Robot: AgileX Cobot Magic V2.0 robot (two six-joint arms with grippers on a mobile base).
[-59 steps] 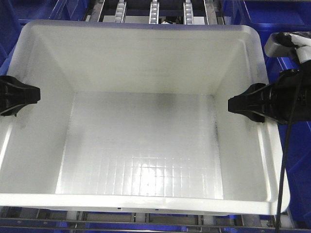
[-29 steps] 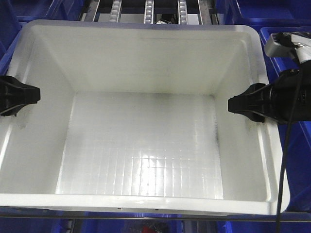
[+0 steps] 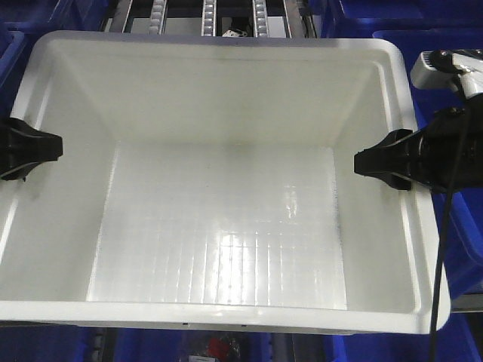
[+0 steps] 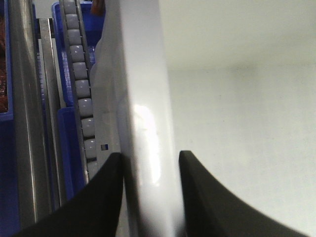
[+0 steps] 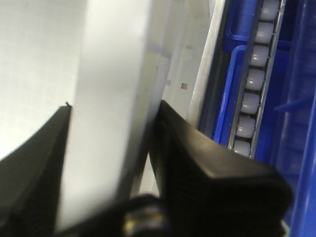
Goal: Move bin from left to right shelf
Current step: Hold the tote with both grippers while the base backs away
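The bin (image 3: 226,226), a large white empty tote, fills the front view. My left gripper (image 3: 30,147) is shut on its left rim and my right gripper (image 3: 385,162) on its right rim. In the left wrist view the two black fingers of the left gripper (image 4: 149,155) straddle the thick rim (image 4: 143,98), one inside and one outside. The right wrist view shows the right gripper (image 5: 114,106) clamped the same way on the bin's rim (image 5: 113,59). I cannot make out the right shelf in these views.
A rack with three roller tracks (image 3: 207,15) shows beyond the bin's far rim. Dark blue bins (image 3: 423,15) surround the tote on the right, left (image 3: 11,45) and below (image 3: 355,348). Roller tracks run close beside each gripped rim (image 4: 81,89) (image 5: 254,79).
The roller tracks and blue bins behind the tote have slid leftward in the front view. Both grippers keep the same hold on the bin.
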